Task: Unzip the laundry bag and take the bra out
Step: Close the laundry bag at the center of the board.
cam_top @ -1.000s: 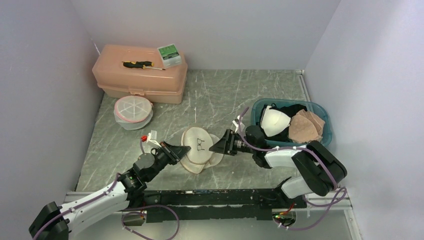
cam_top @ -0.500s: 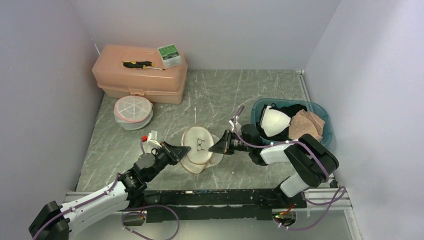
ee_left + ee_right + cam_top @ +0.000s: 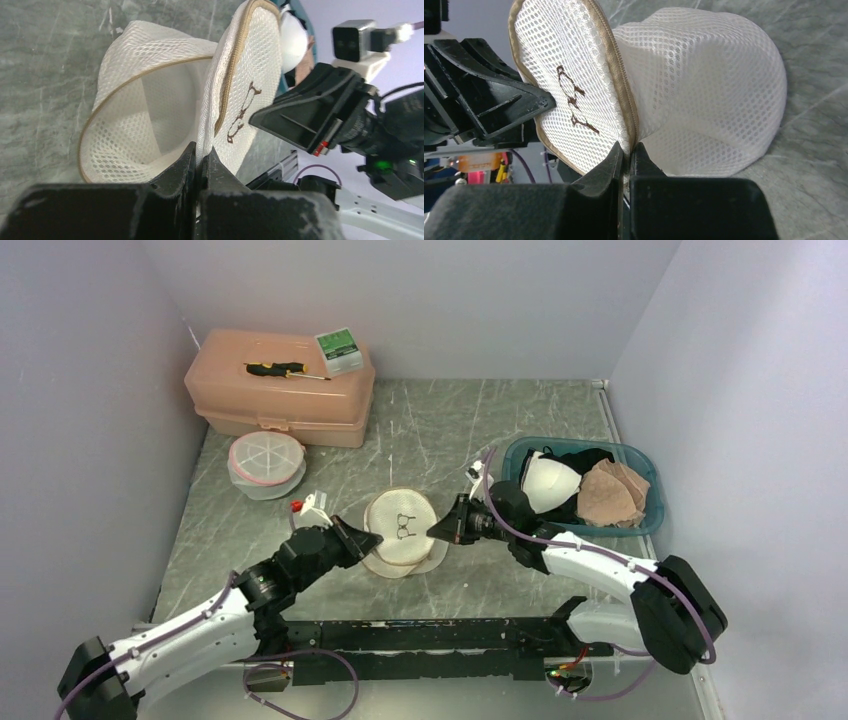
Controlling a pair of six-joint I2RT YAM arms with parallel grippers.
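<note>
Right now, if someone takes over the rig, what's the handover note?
Left gripper: shut on the raised lid flap of the round white mesh laundry bag.
Right gripper: shut on the bag's tan zip seam, on the opposite side.
Bag: between both grippers, lid standing up.
Done: unzipping, by the look of it.
Left: take out the bra; cannot tell whether it is inside.

white mesh laundry bag with tan trim, brown emblem.
</note>
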